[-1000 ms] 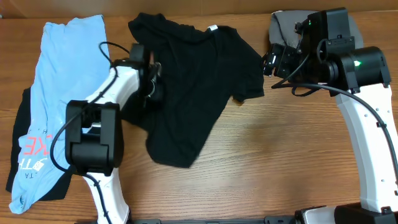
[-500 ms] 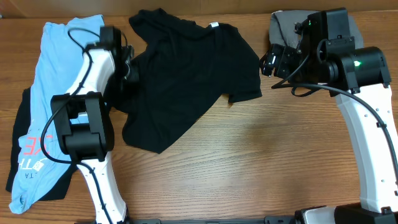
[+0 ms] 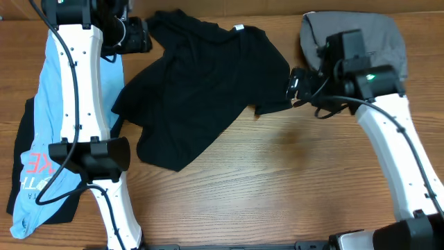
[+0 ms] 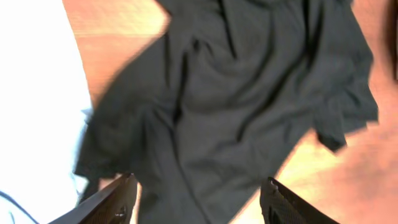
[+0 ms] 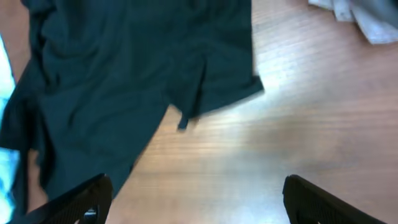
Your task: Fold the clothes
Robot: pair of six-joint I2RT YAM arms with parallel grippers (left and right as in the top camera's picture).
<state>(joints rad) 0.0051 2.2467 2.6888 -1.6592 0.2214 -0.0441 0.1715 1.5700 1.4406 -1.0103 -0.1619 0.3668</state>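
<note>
A black t-shirt (image 3: 201, 90) lies crumpled and partly spread on the wooden table, its white neck label at the back. My left gripper (image 3: 144, 38) hovers at the shirt's far left corner. In the left wrist view its jaws (image 4: 199, 199) stand apart above the black t-shirt (image 4: 236, 106) and hold nothing. My right gripper (image 3: 293, 85) is at the shirt's right sleeve. In the right wrist view it is open (image 5: 196, 199) over bare wood, and the black t-shirt (image 5: 124, 81) lies ahead to the left.
A light blue shirt (image 3: 62, 90) with red print lies along the left edge, over another dark garment (image 3: 28, 125). A grey garment (image 3: 374, 35) is bunched at the back right. Bare wood (image 3: 291, 173) fills the front middle and right.
My left gripper pulled the shirt's left side to the left, then let go and rose towards the back left corner. The right arm came down and nearer the right sleeve.
</note>
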